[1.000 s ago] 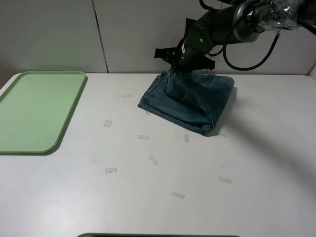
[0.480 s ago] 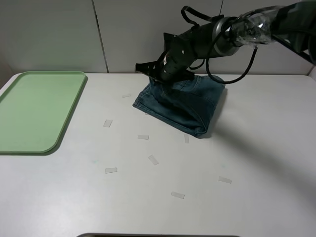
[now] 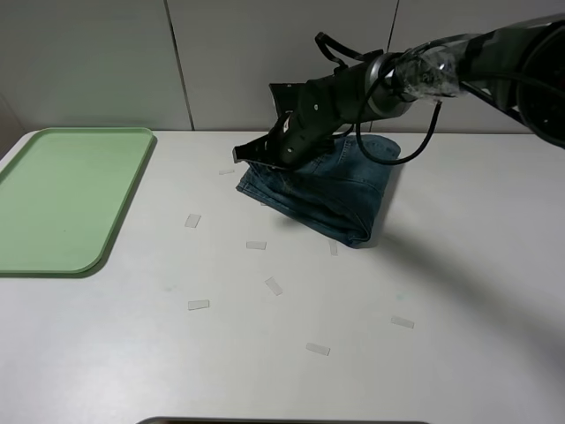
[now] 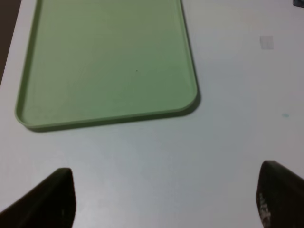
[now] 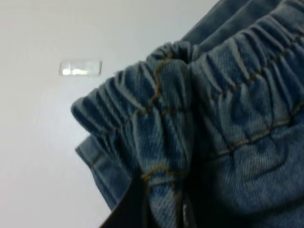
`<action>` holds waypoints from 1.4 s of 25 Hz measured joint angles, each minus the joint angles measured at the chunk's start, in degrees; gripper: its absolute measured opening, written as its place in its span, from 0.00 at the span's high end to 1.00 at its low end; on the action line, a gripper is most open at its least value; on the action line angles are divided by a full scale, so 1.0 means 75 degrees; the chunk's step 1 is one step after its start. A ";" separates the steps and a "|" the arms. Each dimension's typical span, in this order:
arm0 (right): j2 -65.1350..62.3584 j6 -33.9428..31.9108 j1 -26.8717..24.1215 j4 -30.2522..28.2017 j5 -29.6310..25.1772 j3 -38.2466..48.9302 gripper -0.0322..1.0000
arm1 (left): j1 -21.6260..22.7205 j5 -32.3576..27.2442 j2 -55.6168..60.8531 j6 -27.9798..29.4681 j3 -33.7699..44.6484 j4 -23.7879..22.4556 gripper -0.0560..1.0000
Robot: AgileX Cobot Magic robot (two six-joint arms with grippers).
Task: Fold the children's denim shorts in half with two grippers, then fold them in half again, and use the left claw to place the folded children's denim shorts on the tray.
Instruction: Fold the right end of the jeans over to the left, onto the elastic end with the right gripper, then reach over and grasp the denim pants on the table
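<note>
The children's denim shorts [image 3: 340, 194] lie folded on the white table at the back, right of the middle. My right gripper [image 3: 269, 161] reaches in from the right and is shut on the gathered waistband, holding that edge lifted over the shorts' left side. The right wrist view shows the bunched waistband [image 5: 166, 118] pinched at my gripper [image 5: 164, 209]. The pale green tray [image 3: 66, 199] lies empty at the far left. The left gripper [image 4: 166, 199] is open, its black fingertips [image 4: 54, 197] wide apart above bare table near the tray's [image 4: 109, 61] corner. It does not show in the high view.
Several small clear tape strips [image 3: 256, 245] lie scattered on the table between the tray and the shorts and toward the front. One strip [image 5: 80, 68] lies just beyond the lifted waistband. A wall runs behind the table's back edge.
My right arm has swung left and lower, carrying the gripped waistband leftward over the shorts. The whole bundle has shifted a little to the left. The tray has not moved.
</note>
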State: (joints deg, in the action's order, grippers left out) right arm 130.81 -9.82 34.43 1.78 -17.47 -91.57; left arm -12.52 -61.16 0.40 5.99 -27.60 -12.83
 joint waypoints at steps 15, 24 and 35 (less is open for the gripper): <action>0.0003 0.1891 0.0094 0.0544 -0.0053 0.0000 0.36 | 0.0000 0.0008 0.0000 -0.0058 0.0000 0.0000 0.22; -0.0245 0.2524 0.0106 0.0078 -0.0905 0.0000 0.35 | 0.0000 0.0008 0.0000 -0.0115 0.0000 0.0000 0.22; -0.2364 0.0561 -0.1030 -0.3165 -0.3450 0.0000 0.35 | 0.0000 0.0008 0.0000 -0.0134 0.0000 0.0000 0.22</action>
State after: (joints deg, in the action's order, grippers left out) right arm 113.08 -5.61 26.71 -21.96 -43.34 -91.57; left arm -12.52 -61.10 0.40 4.99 -27.60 -12.83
